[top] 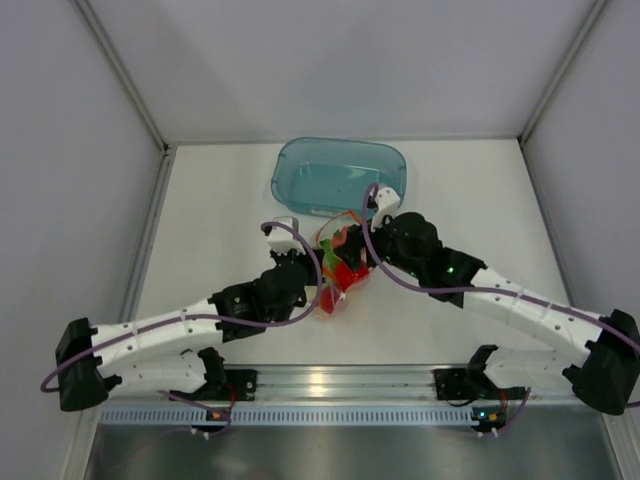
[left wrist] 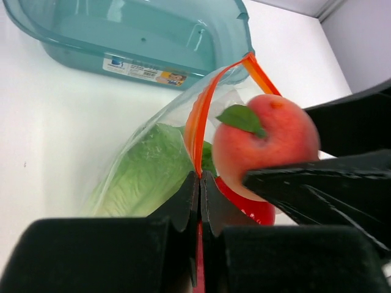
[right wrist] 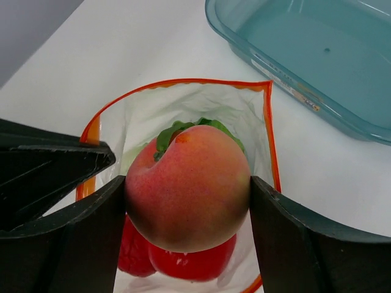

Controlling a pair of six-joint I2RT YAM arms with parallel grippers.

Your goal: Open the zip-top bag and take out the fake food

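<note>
Orange-red zip strip (left wrist: 197,122): we pinch it in the closed left gripper (left wrist: 200,186), holding the zip-top bag (left wrist: 131,171) mouth open near the teal bin (left wrist: 122,36). The right gripper (right wrist: 188,207) clamps 1 peach (right wrist: 183,171) at that mouth, ready to go inside.

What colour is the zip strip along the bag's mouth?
Orange-red. The zip strip shows best in the right wrist view.

White table (top: 200,190) enclosed by plain pale grey walls (top: 330,60).
</note>
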